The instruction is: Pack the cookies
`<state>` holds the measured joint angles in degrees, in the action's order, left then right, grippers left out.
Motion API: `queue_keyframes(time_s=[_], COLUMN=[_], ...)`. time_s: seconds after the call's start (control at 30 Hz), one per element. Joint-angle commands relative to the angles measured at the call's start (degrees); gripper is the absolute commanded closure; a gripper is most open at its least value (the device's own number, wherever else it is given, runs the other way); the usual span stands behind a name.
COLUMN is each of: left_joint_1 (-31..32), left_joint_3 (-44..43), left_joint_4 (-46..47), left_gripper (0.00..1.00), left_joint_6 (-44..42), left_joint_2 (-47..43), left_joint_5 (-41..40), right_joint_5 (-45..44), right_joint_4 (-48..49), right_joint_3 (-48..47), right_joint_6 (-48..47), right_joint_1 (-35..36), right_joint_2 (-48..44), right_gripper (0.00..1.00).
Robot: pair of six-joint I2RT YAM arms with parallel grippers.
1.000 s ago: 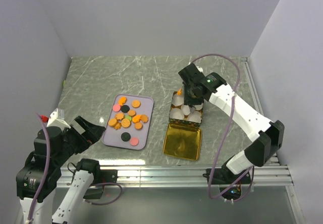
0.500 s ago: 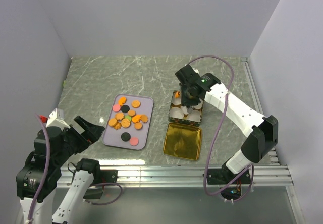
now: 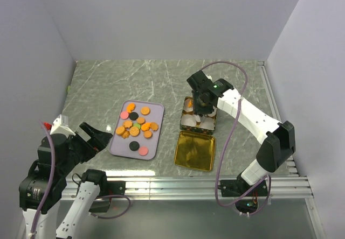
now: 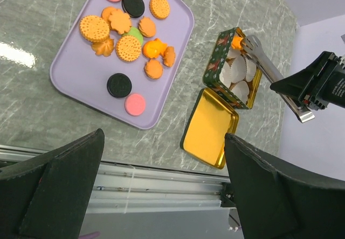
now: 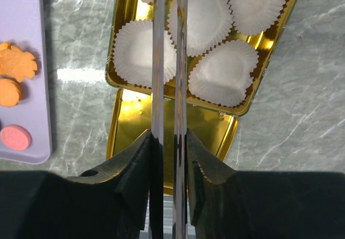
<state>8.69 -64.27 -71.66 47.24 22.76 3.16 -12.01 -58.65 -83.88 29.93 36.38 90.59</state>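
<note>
Plainly, the cookies (image 4: 128, 48) are small, flat and light. They look stiff rather than crumbly, though the pictures cannot settle whether they are baked or moulded. Most lie loose on the lavender tray (image 4: 64, 75): ridged orange rounds, flower-shaped ones, two black sandwich discs, smooth pink discs and one green piece half buried in the heap.

One orange cookie (image 4: 235, 41) is pinched at the tips of the metal tongs (image 4: 264, 61), above the 12 o'clock corner of the tin (image 4: 214, 67) in the left wrist view. The right gripper (image 5: 170, 147) is clamped on the tongs, pressing the two blades almost together. The left gripper (image 4: 163, 136) hangs with its fingers wide apart and holds nothing, at between 8 and 9 o'clock from the tray in the overhead view.

Smooth steel on a thin disc is likely a slippery hold. I judge the surest grip is across the flat faces near the middle, with gentle pressure so the piece does not squirt out sideways. The overlapping cookies would be best taken from the top of the heap.

The tin is gold inside and printed green outside, and it holds pleated white paper cups (image 5: 207, 15), which are flimsy and easily pushed aside. Its glossy gold lid (image 3: 195, 150) lies open at 6 o'clock from the tin on the marbled table (image 3: 108, 83).
</note>
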Motion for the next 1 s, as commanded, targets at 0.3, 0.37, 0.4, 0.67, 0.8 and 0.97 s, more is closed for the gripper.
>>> queue_keyframes(time_s=[0.3,0.37,0.4,0.67,0.8,0.97], left_joint_1=[0.1,0.1,0.1,0.1,0.1,0.1], left_joint_3=[0.73,0.81,0.9,0.46,-1.11,-3.58], left_joint_4=[3.54,3.72,3.98,3.63,3.11,2.49], left_gripper=[0.01,0.01,0.01,0.0,0.01,0.0], left_joint_6=[0.74,0.92,1.01,0.74,-1.01,-3.82], left_joint_2=[1.23,1.41,1.32,1.41,2.19,3.95], left_joint_5=[0.62,0.71,0.71,0.01,-1.66,-2.98], right_joint_5=[-3.02,-3.11,-3.02,-2.84,-1.79,-1.96], right_joint_4=[-0.85,-1.2,-1.29,-5.33,-6.39,-7.79], right_joint_3=[-4.45,-4.8,-4.98,-12.18,-16.05,-18.16], right_joint_6=[-1.54,-1.63,-1.63,-1.37,-0.76,1.0], right_joint_1=[-2.54,-2.46,-2.63,-2.46,-1.84,3.15], right_joint_2=[-0.23,-0.41,-0.67,-1.29,-2.08,-2.34], right_gripper=[0.49,0.49,0.49,0.48,0.49,0.49])
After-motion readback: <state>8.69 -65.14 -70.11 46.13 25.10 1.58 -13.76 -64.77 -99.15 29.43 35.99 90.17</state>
